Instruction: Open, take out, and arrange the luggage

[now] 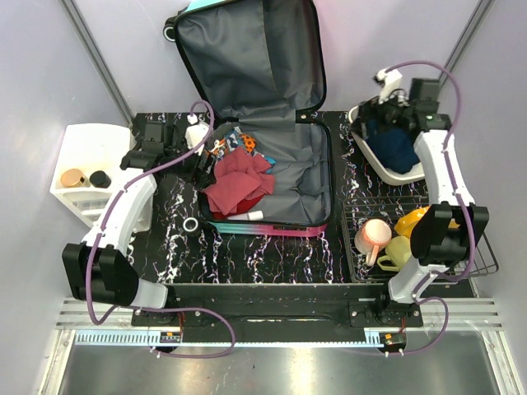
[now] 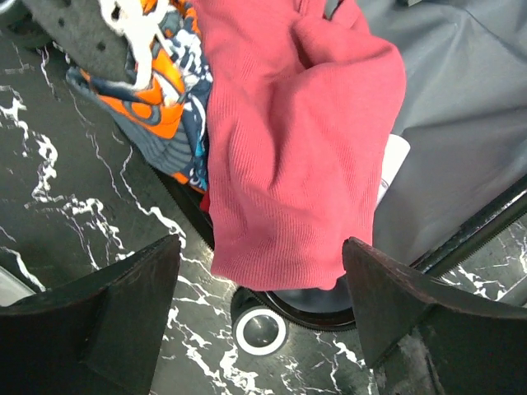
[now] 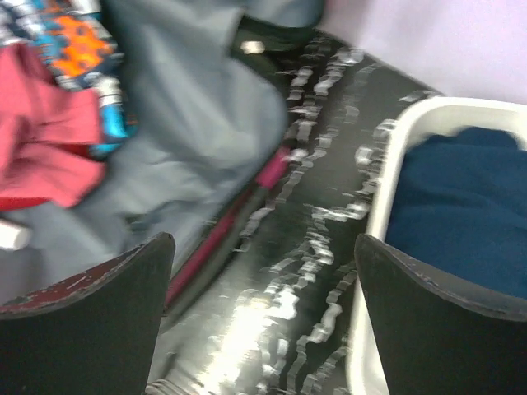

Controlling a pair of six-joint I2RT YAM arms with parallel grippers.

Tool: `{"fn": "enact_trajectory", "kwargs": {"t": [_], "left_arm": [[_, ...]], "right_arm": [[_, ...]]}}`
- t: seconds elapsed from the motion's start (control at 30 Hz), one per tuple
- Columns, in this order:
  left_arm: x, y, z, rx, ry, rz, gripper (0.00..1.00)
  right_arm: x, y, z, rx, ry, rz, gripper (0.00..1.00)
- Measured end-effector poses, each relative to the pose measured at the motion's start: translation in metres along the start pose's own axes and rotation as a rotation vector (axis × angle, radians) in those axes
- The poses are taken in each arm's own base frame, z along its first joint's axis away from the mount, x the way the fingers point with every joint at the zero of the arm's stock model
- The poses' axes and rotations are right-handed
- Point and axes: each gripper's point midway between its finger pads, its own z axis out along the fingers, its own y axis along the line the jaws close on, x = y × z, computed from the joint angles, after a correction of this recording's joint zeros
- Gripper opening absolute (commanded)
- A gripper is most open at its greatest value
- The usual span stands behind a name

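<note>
Luggage [image 1: 305, 177] open, unpacking stage: left gripper [image 2: 262, 247] spread over red garment [image 2: 296, 140] at luggage's left rim; right gripper [image 3: 263, 243] spread, empty; next, probably: lower, pinch.

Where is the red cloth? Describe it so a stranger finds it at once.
Start at the open suitcase mid-table. Against the left edge of its flat half lies a crumpled red cloth. It is plain red, unlike the orange-and-blue patterned fabric behind it.

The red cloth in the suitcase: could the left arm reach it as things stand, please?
Probably yes: the left gripper is open beside the red cloth, which lies on top at the edge of the suitcase, nothing covering it.
</note>
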Motion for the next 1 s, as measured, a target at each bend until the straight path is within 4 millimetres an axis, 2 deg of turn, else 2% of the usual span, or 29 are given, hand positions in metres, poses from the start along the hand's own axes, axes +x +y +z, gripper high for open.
{"fn": "enact_trajectory", "kwargs": {"t": [0.2, 0.33, 0.53, 0.63, 0.67, 0.77, 0.87, 0.9, 1.0], "left_arm": [[0.009, 0.009, -0.002, -0.019, 0.020, -0.148, 0.77], [0.014, 0.009, -0.004, -0.009, 0.030, -0.175, 0.79], [0.041, -0.003, 0.004, 0.031, 0.098, -0.229, 0.75], [0.055, -0.009, 0.009, 0.053, 0.131, -0.266, 0.60], [0.057, -0.011, 0.010, 0.060, 0.137, -0.278, 0.49], [0.058, -0.017, 0.011, 0.090, 0.130, -0.302, 0.40], [0.048, -0.022, 0.009, 0.119, 0.089, -0.296, 0.40], [0.043, -0.025, 0.008, 0.131, 0.069, -0.288, 0.49], [0.029, -0.034, 0.003, 0.170, 0.010, -0.261, 0.67]], "right_arm": [[0.016, 0.108, 0.034, -0.268, -0.002, 0.029, 0.96], [0.018, 0.163, 0.048, -0.391, -0.001, 0.027, 0.95], [-0.002, 0.217, 0.055, -0.500, -0.060, -0.013, 0.96], [-0.008, 0.236, 0.060, -0.536, -0.082, -0.030, 0.96], [-0.010, 0.242, 0.063, -0.547, -0.091, -0.035, 0.97], [-0.011, 0.264, 0.074, -0.582, -0.109, -0.052, 0.98], [-0.008, 0.289, 0.083, -0.613, -0.115, -0.062, 0.98], [-0.007, 0.298, 0.087, -0.625, -0.119, -0.065, 0.98], [-0.005, 0.322, 0.095, -0.656, -0.128, -0.065, 0.97]]}}
